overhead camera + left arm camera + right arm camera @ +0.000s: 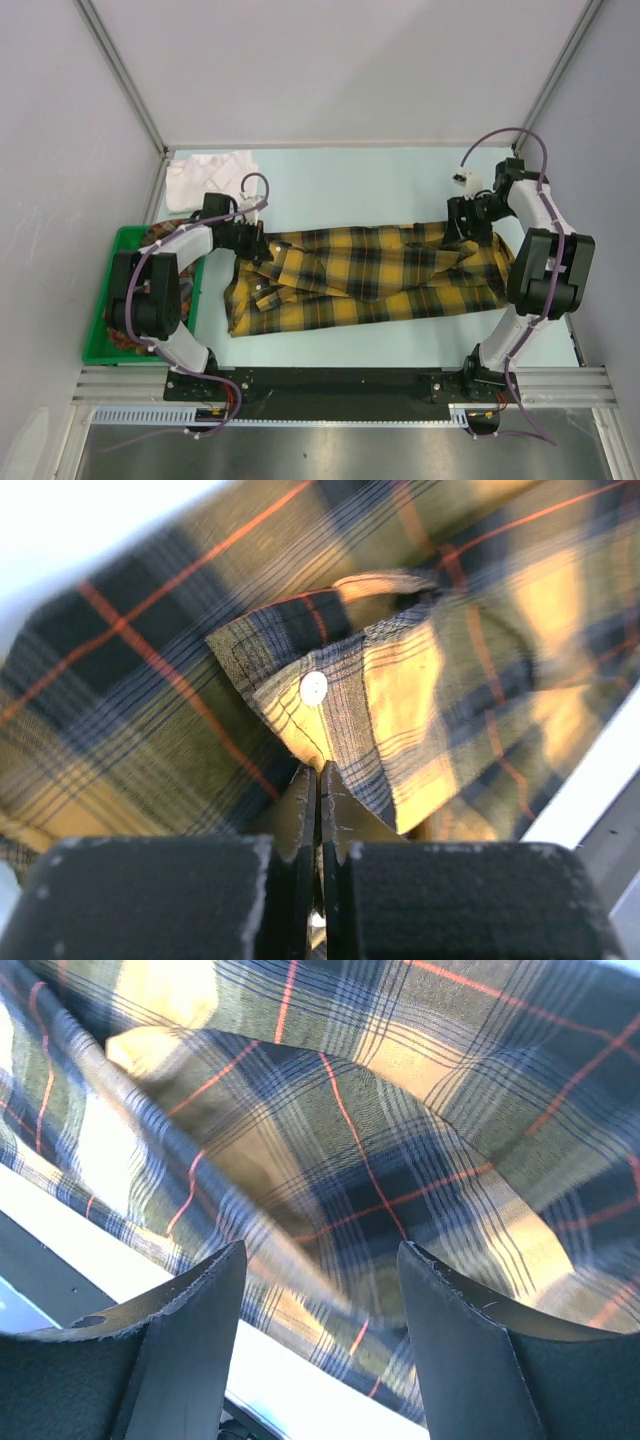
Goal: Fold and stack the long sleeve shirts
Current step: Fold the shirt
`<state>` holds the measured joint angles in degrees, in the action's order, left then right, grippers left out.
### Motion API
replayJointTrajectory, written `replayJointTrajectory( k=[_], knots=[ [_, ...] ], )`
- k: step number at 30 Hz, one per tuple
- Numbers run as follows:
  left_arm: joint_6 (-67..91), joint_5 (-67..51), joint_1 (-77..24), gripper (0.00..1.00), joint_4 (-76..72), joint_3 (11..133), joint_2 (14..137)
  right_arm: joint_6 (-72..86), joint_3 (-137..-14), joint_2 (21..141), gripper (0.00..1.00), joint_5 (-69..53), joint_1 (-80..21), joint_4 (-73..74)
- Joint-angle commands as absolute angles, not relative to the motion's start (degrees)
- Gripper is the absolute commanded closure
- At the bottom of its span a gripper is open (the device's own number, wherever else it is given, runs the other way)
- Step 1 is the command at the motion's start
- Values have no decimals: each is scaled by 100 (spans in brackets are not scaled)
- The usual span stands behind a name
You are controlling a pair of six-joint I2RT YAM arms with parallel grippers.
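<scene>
The yellow-and-black plaid long sleeve shirt point(370, 275) lies spread across the middle of the table. My left gripper point(257, 245) is at its left end by a sleeve cuff. In the left wrist view the left gripper point(319, 770) is shut, its tips pinching an edge of the plaid cloth point(450, 680) just under a flap with a white button point(313, 688). My right gripper point(462, 225) hovers over the shirt's far right end. Its jaws point(322, 1248) stand open above the plaid cloth point(400, 1110), holding nothing. A white shirt point(205, 175) lies crumpled at the back left.
A green bin point(100, 320) sits at the left edge beside my left arm, with a bit of reddish cloth point(155, 236) showing at its far end. Walls close the table in at the left, back and right. A metal rail runs along the near edge.
</scene>
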<state>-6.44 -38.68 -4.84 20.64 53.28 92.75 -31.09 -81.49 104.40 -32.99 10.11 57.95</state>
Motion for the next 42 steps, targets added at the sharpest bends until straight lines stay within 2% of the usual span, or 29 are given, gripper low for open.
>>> replayJointTrajectory(
  k=[1, 2, 3, 5, 6, 10, 11, 14, 17, 23, 34, 37, 40, 41, 42],
  knots=[
    [-598, -3375, -413, 96, 1960, 5212, 9351, -3077, -8280, 9739, 33, -3122, 1098, 5810],
    [-598, -3340, -404, 93, 1977, 5203, 9343, -3076, -8244, 9590, 33, -3024, 1116, 5897],
    [-624, -3375, -396, 81, 2030, 5212, 9325, -3076, -8201, 9511, 33, -2954, 1160, 5967],
    [-868, -3602, -396, 69, 2170, 5282, 9221, -2971, -7921, 9344, 34, -2796, 1388, 6073],
    [-992, -3691, -396, 58, 2319, 5308, 9159, -2910, -7806, 9204, 34, -2717, 1510, 6082],
    [-1861, -3893, -404, 38, 2584, 5423, 8571, -2436, -7270, 8886, 36, -2707, 2354, 6100],
    [-2194, -3928, -413, 29, 2636, 5475, 8343, -2348, -7147, 8851, 36, -2716, 2764, 6100],
    [-2792, -3947, -509, 19, 2830, 5633, 8104, -2031, -6751, 8693, 37, -2786, 3477, 6091],
    [-3302, -3903, -606, 16, 2909, 5817, 8077, -1899, -6513, 8657, 37, -2708, 3805, 5933],
    [-4174, -3789, -861, 23, 3461, 6661, 9042, -1661, -6258, 9341, 40, -2462, 3911, 5529],
    [-4491, -3024, -1301, 23, 3682, 7997, 10660, -1354, -6389, 10335, 43, -2039, 3069, 4747],
    [-4535, -2979, -1309, 25, 3971, 8269, 11012, -1283, -6591, 10730, 49, -2057, 2779, 4703],
    [-4702, -2892, -1301, 28, 4156, 8358, 11241, -1239, -6907, 11030, 70, -2065, 2471, 4623],
    [-4711, -2831, -1301, 28, 4166, 8358, 11320, -1318, -7030, 11091, 79, -2065, 2374, 4623],
    [-4694, -2795, -1301, 29, 4166, 8341, 11346, -1371, -7231, 11248, 84, -2039, 2277, 4632]
  ],
)
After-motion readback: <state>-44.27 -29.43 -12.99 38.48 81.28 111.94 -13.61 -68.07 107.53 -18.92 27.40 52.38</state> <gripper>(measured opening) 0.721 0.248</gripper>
